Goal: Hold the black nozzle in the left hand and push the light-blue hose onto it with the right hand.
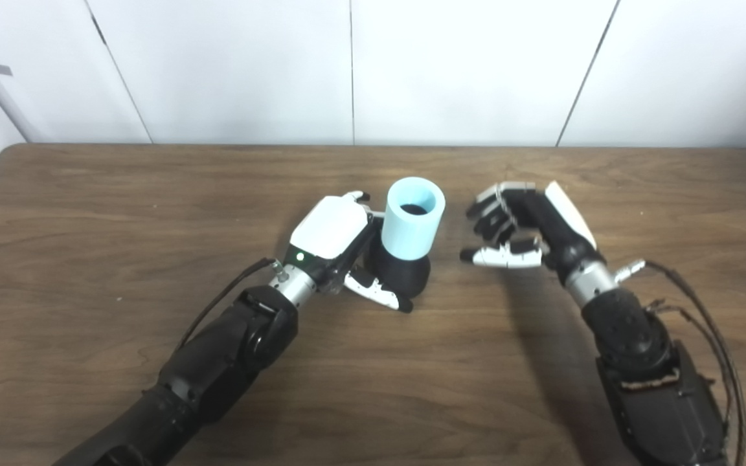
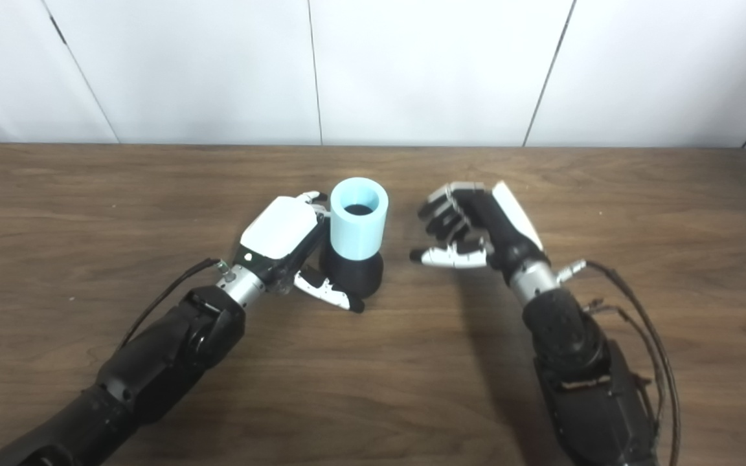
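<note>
White wall panels back the wooden table [image 1: 88, 213]; left hand [image 1: 337, 243] clasps black nozzle [image 1: 405, 275] capped by light-blue hose [image 1: 412, 220], right hand [image 1: 528, 226] empty, fingers apart.

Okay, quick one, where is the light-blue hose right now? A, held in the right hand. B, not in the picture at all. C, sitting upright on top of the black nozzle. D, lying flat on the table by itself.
C: the light-blue hose stands upright on the black nozzle, which the left hand grips, while the right hand is apart from it, open and empty.
</note>
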